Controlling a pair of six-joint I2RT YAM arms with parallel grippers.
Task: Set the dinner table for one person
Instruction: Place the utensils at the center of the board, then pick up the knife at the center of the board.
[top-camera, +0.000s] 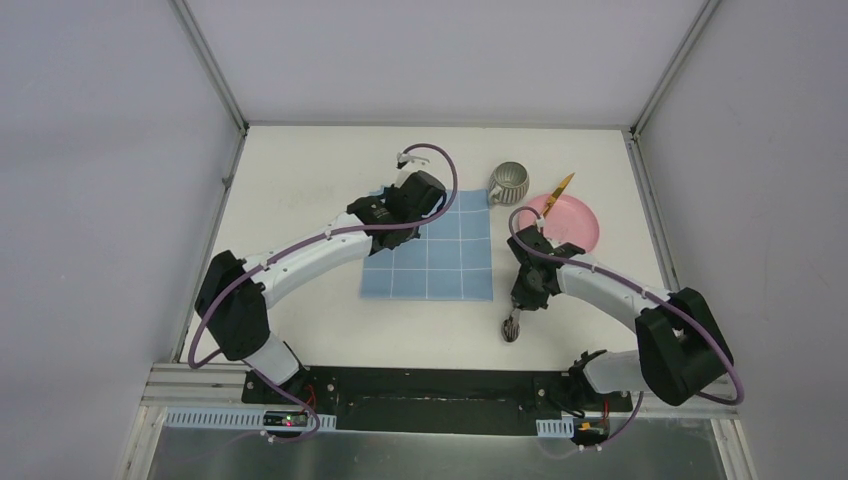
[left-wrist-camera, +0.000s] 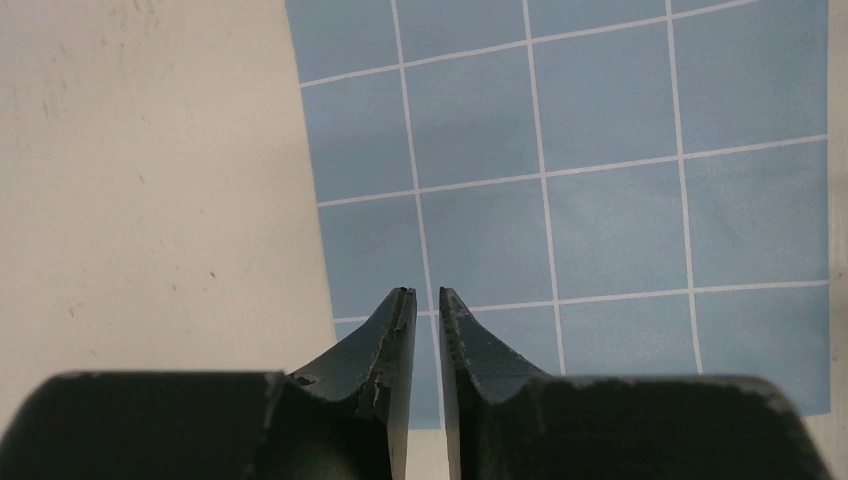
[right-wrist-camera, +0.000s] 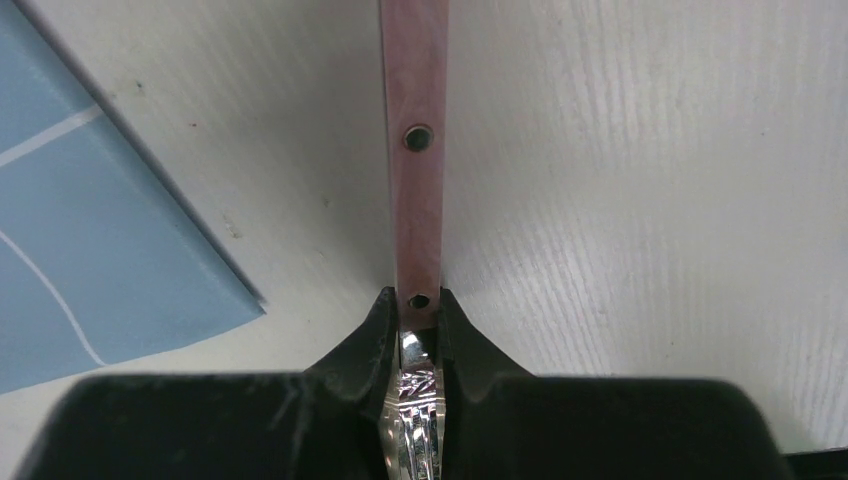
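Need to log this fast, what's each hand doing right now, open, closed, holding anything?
Left hand: closed, nothing between its fingers, over the blue cloth.
Right hand: closed on a utensil with a reddish handle.

— What sort of place is this, a home dining room?

— No, a robotics lab cell. The table (top-camera: 300, 180) is a plain off-white slab framed in aluminium rails (top-camera: 210, 62), with blank grey panels walling it in on three sides.

— And the arms?

— Two of them, the left arm (top-camera: 300, 255) and right arm (top-camera: 620, 295), bolted to a black plate (top-camera: 420, 385) at the near edge, with purple cables (top-camera: 445, 165) looping along them and slotted cable ducts (top-camera: 250, 420) below.

— Any homely touch?

— Only props: a light-blue grid cloth (top-camera: 445, 260), a pink plate (top-camera: 575, 225) and a grey mug (top-camera: 512, 182).
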